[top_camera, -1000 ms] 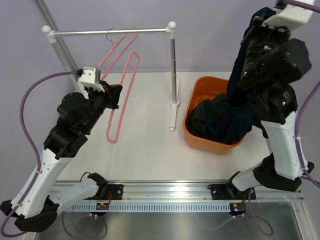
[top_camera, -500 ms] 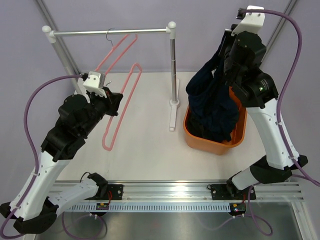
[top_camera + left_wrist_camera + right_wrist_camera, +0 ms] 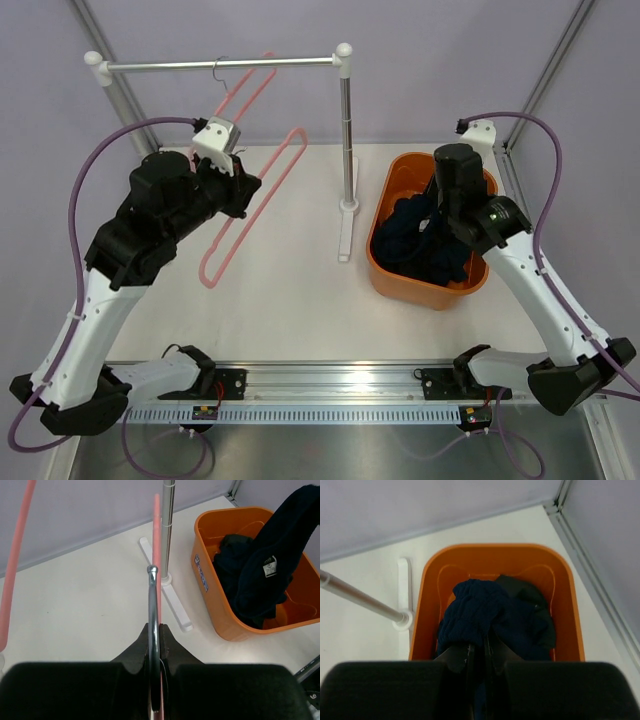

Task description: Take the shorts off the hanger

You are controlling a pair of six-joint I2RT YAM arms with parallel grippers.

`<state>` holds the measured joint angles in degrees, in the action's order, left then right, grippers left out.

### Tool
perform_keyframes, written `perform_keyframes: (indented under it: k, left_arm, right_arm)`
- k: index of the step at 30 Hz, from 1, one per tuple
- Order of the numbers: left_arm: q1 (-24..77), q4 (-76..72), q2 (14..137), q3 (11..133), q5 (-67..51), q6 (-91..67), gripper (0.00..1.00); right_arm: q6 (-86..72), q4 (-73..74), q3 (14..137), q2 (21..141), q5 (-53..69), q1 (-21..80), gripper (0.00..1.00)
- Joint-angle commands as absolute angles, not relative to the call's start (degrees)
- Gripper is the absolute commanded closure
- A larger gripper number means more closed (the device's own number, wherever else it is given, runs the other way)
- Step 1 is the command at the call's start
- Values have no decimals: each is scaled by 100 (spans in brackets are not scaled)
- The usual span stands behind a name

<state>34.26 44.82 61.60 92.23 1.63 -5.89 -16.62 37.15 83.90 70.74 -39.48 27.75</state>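
Lowered since a moment ago, our right gripper [image 3: 479, 652] has brought the shorts [image 3: 485, 612] into the basket [image 3: 427, 610].
Its jaws pinch navy cloth; our left gripper [image 3: 154, 640] clamps the pink hanger [image 3: 156, 535].

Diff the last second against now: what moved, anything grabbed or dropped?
The right gripper came down from high over the orange basket, lowering the shorts into it; it is still shut on the cloth. The left gripper, still clamped on the pink hanger, shifted a little right and swung the hanger's top end rightward. Nothing grabbed or released. Basket, rack and the second hanger on the rail stayed put.
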Motion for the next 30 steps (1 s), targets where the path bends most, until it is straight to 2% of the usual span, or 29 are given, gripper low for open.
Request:
perform_keyframes:
  k: [1, 9, 11, 13, 14, 17, 21, 30]
  left_arm:
    - [3384, 4526, 6389, 9685, -123, -361, 100]
    - [3287, 4526, 7417, 10730, 333, -518, 100]
    - [3270, 4561, 7645, 11011, 535, -484, 100]
    - [3156, 4623, 8023, 11503, 562, -466, 100]
    - [3112, 4684, 8181, 11705, 562, -466, 100]
    - [2971, 4764, 8691, 12286, 545, -457, 100]
    - [2769, 4746, 9184, 12761, 431, -501, 100]
    - [2400, 3833, 9659, 12780, 430, -562, 100]
  right_arm:
    - [-2329, 3718, 7895, 6943, -3551, 2760, 97]
    - [-2505, 3560, 7199, 6943, -2910, 2760, 85]
    - [-2531, 3525, 7093, 6874, -2769, 2760, 77]
    - [-2566, 3516, 6979, 6812, -2506, 2760, 65]
    - [-2575, 3507, 6952, 6742, -2435, 2760, 51]
    - [-2540, 3498, 6829, 6575, -2233, 2760, 26]
    - [-2409, 3445, 6724, 6372, -1961, 2760, 11]
    - [-2373, 3270, 6522, 5748, -1116, 2760, 7]
